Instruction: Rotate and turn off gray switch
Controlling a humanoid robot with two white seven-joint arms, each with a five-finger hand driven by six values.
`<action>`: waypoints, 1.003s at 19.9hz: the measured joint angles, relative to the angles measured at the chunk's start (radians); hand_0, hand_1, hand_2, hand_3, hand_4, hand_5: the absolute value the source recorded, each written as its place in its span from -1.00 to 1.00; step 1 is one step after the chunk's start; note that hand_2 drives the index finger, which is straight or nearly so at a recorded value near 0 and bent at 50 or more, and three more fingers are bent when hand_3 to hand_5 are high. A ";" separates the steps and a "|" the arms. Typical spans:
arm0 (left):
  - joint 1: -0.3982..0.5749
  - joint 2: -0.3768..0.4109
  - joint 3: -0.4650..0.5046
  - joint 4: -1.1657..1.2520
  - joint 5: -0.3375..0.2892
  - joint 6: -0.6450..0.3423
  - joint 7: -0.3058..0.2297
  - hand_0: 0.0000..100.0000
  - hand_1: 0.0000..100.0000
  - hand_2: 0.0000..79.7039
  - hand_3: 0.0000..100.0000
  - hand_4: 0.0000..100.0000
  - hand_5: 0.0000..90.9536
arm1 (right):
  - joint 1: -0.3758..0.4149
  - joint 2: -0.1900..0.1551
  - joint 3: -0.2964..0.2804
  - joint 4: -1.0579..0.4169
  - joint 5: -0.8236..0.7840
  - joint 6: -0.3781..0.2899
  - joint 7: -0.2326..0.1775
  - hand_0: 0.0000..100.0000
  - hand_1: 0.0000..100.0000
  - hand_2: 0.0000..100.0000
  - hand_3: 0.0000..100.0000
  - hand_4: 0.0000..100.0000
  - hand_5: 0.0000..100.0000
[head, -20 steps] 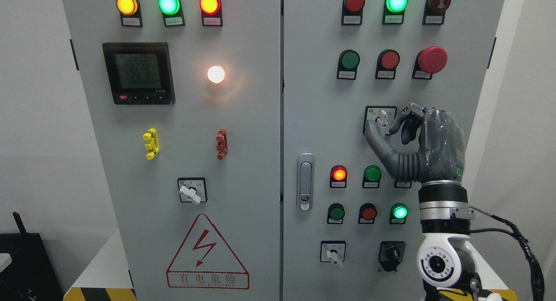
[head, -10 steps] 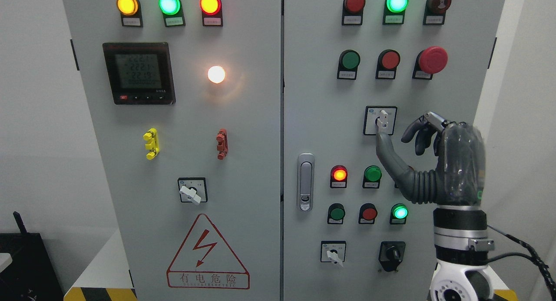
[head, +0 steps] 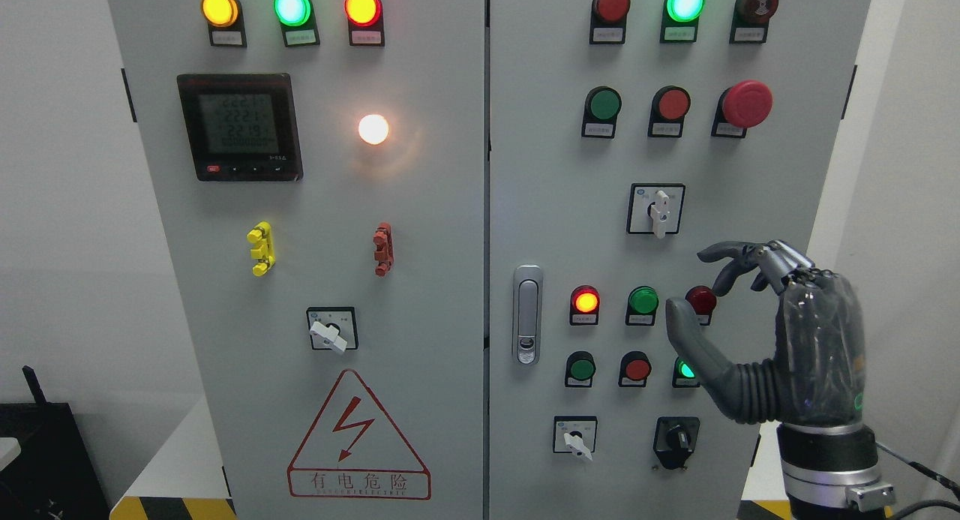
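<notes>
Big gray cabinet (head: 450, 295) fills the view, two doors full of lamps and buttons. On the right door, the gray switch (head: 659, 211) sits in its black-framed square with the white knob pointing straight down. The right robot hand (head: 739, 332) hangs well below and to the right of it, fingers loosely spread, holding nothing. Looks to me like the turn is done, so the next move is just pulling clear without bumping the buttons nearby.

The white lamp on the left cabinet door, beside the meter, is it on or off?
On. The white lamp shines bright, throwing a warm glow onto the gray left cabinet door around it.
</notes>
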 measured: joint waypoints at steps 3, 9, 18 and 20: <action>0.000 0.000 0.000 0.000 0.000 0.000 0.000 -0.76 -0.22 -1.00 -1.00 -1.00 -1.00 | 0.019 -0.014 -0.008 -0.012 0.000 -0.004 0.010 -0.42 -0.43 -0.92 -1.00 -1.00 -1.00; 0.000 0.000 0.000 0.000 0.000 0.000 0.000 -0.76 -0.22 -1.00 -1.00 -1.00 -1.00 | 0.047 -0.032 -0.017 -0.030 0.000 -0.005 0.017 -0.44 -0.43 -0.92 -1.00 -1.00 -1.00; 0.000 0.000 0.000 0.000 0.000 0.000 0.000 -0.76 -0.22 -1.00 -1.00 -1.00 -1.00 | 0.062 -0.042 -0.025 -0.044 -0.001 -0.002 0.019 -0.48 -0.42 -0.90 -0.97 -1.00 -1.00; 0.000 0.000 0.000 0.000 0.000 0.000 0.000 -0.76 -0.22 -1.00 -1.00 -1.00 -1.00 | 0.063 -0.042 -0.026 -0.046 -0.001 -0.001 0.030 -0.50 -0.42 -0.90 -0.96 -1.00 -1.00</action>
